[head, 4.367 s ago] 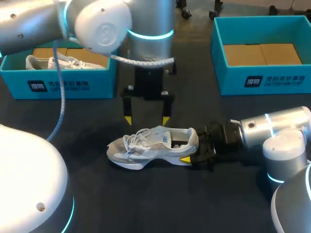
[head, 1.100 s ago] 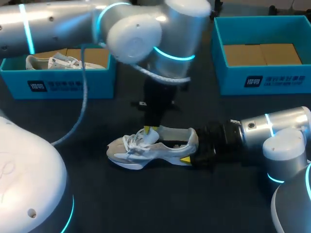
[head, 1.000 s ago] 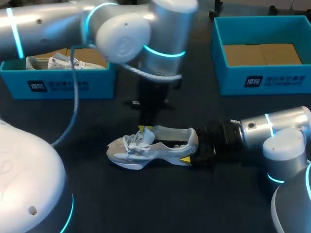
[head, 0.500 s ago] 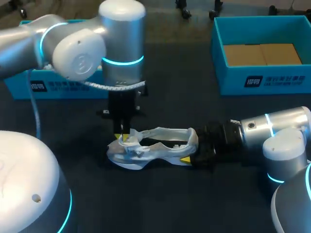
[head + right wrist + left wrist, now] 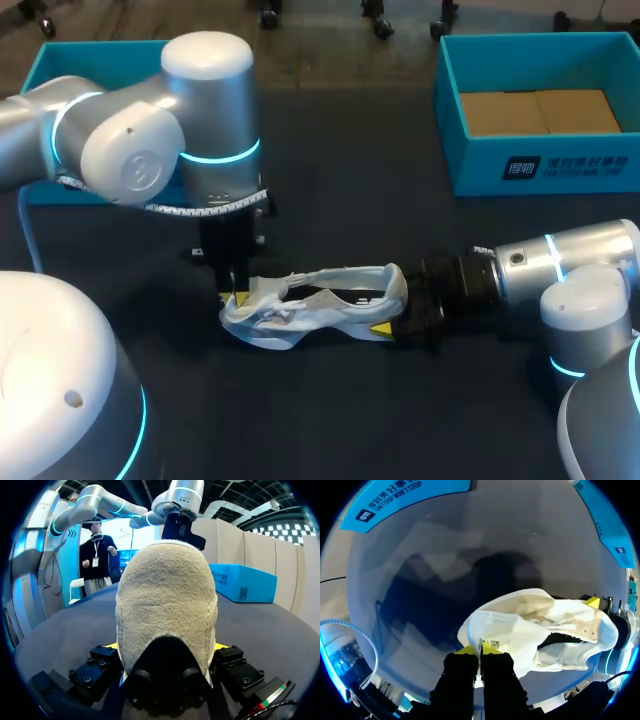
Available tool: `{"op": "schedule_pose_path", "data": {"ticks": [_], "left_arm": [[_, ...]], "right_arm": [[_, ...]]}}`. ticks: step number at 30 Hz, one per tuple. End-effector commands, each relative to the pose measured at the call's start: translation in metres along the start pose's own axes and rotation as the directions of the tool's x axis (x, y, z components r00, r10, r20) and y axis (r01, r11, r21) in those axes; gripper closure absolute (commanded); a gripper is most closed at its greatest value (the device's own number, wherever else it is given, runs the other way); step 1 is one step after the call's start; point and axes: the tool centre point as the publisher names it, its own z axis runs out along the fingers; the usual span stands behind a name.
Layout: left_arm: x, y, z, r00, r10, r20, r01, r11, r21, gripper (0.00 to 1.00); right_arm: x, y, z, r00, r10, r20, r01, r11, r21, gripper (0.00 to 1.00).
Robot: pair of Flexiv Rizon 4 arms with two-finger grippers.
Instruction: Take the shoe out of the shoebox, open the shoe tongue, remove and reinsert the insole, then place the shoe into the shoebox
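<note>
**a:** where is the sneaker (image 5: 310,305) just now?

**b:** lower middle of the frame, on the table (image 5: 330,420), toe towards the left. our right gripper (image 5: 398,308) clamps its heel (image 5: 167,595) from both sides. from that wrist, the heel fills the space between the fingers.

**a:** and our left gripper (image 5: 480,649)?

**b:** its yellow tips are pressed together on the tongue (image 5: 507,630). a thin fold of white cloth is nipped between them, out over the toe end.

**a:** so we judge we are opening the tongue. how do we do it well?

**b:** we should pull low and along the sneaker towards the toe, not upward, so the heel clamp takes the load. we go only until the mouth gapes enough to reach the insole. the laces look bunched, and a hard tug could slip the cloth or drag the sneaker.

**a:** and the boxes?

**b:** the right shoebox (image 5: 560,165) sits upper right, well apart. another blue shoebox (image 5: 90,55) sits upper left, partly behind our left arm.
</note>
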Motion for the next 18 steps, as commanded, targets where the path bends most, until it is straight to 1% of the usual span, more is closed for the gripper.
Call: {"op": "schedule_pose_path", "data": {"ticks": [1, 2, 3, 4, 6, 8, 10, 12, 18], "left_arm": [[-0.001, -0.005, -0.001, 1.000, 0.000, 0.014, 0.000, 1.000, -0.007, 0.81], [-0.002, -0.005, -0.004, 1.000, 0.004, 0.016, -0.004, 1.000, -0.004, 0.66], [-0.003, -0.005, -0.006, 1.000, 0.007, 0.016, -0.007, 1.000, 0.000, 0.58], [-0.004, -0.004, -0.009, 1.000, 0.011, 0.013, -0.011, 1.000, 0.002, 0.53], [-0.006, -0.003, -0.016, 1.000, 0.022, 0.010, -0.022, 1.000, 0.016, 0.33], [-0.006, -0.001, -0.025, 0.999, 0.040, -0.004, -0.040, 0.999, 0.017, 0.24], [-0.005, 0.000, -0.034, 0.998, 0.061, -0.017, -0.060, 0.998, 0.031, 0.09], [-0.003, 0.003, -0.044, 0.996, 0.085, -0.031, -0.083, 0.996, 0.044, 0.03], [0.013, 0.007, -0.070, 0.986, 0.156, -0.058, -0.151, 0.985, 0.088, 0.04]], "right_arm": [[0.001, -0.002, 0.004, 1.000, 0.001, 0.000, -0.001, 1.000, 0.006, 1.00], [0.001, -0.002, 0.004, 1.000, 0.001, 0.000, -0.001, 1.000, 0.006, 1.00], [0.001, -0.002, 0.004, 1.000, 0.001, 0.000, -0.001, 1.000, 0.006, 1.00], [0.001, -0.002, 0.004, 1.000, 0.001, 0.000, -0.001, 1.000, 0.006, 1.00], [0.001, -0.002, 0.004, 1.000, 0.001, 0.000, -0.001, 1.000, 0.006, 1.00], [0.001, -0.002, 0.004, 1.000, 0.001, 0.000, -0.001, 1.000, 0.006, 1.00], [0.001, -0.002, 0.004, 1.000, 0.001, 0.000, -0.001, 1.000, 0.006, 1.00], [0.001, -0.002, 0.004, 1.000, 0.001, 0.000, -0.001, 1.000, 0.006, 1.00], [0.001, -0.002, 0.004, 1.000, 0.001, 0.000, -0.001, 1.000, 0.006, 1.00]]}}
